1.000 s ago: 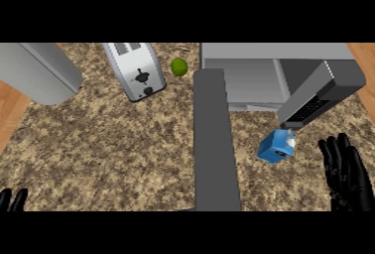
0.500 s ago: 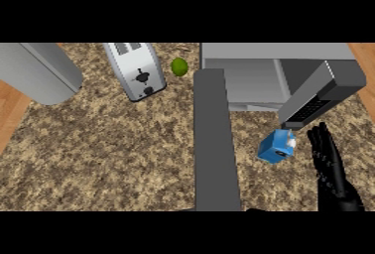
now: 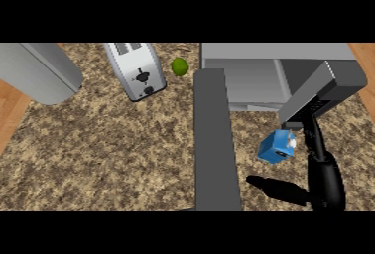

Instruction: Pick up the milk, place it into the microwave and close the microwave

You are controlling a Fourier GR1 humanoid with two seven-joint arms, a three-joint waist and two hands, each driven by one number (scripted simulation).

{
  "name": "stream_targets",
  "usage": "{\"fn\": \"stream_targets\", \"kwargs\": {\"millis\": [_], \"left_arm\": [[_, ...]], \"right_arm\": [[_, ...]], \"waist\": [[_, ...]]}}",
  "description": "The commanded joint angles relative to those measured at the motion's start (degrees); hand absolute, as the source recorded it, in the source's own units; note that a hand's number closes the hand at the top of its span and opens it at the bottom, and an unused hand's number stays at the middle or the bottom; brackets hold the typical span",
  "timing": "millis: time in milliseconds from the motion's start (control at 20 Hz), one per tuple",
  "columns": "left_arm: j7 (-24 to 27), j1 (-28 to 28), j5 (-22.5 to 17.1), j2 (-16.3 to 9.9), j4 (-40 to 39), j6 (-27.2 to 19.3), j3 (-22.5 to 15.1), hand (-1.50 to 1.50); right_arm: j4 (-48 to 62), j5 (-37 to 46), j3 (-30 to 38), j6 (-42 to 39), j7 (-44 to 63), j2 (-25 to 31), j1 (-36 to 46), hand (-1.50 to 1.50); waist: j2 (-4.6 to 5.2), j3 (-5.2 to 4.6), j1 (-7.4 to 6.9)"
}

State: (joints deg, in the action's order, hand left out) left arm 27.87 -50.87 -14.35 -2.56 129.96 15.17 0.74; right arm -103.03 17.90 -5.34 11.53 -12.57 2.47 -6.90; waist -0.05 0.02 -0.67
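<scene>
Your right hand's fingers now run straight up along the right side of the blue milk carton, with the thumb spread out below and to the left of it; they are extended, not curled, so nothing is grasped yet. Half a second ago the right hand stood just beside the carton, and a second ago it hung well off to the right near the view's edge, so it has swung inward and now brackets the carton between fingers and thumb. I judge this to be the final approach before closing on the milk. The carton itself has not moved: it stands on the granite counter, just in front of the microwave, below its control panel and right of its open door, the dark vertical bar. Your left hand, which showed at the lower left a second ago, is out of view. The toaster and the lime sit untouched at the back.
</scene>
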Motion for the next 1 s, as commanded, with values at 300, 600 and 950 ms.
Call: {"fn": "stream_targets", "kwargs": {"millis": [300, 600, 950], "left_arm": [[2.50, -1.17, 1.67, 1.99, -2.14, 3.44, 1.68, -1.50], [4.09, -3.23, -1.31, 1.10, -2.16, 5.71, 5.26, -1.50], [5.99, -6.15, -4.20, 1.10, -2.61, 10.27, 7.98, -1.50]], "right_arm": [[15.15, -1.93, 6.55, 1.31, -6.97, 1.00, 5.81, -1.50], [25.21, -4.13, 7.64, -1.56, -14.72, 1.69, 6.74, -1.50], [34.21, -4.76, 9.25, -3.23, -20.13, 2.94, 8.57, -1.50]], "waist": [[0.01, 0.00, 0.18], [0.01, 0.00, 0.05], [-0.03, 0.00, -0.13]]}}
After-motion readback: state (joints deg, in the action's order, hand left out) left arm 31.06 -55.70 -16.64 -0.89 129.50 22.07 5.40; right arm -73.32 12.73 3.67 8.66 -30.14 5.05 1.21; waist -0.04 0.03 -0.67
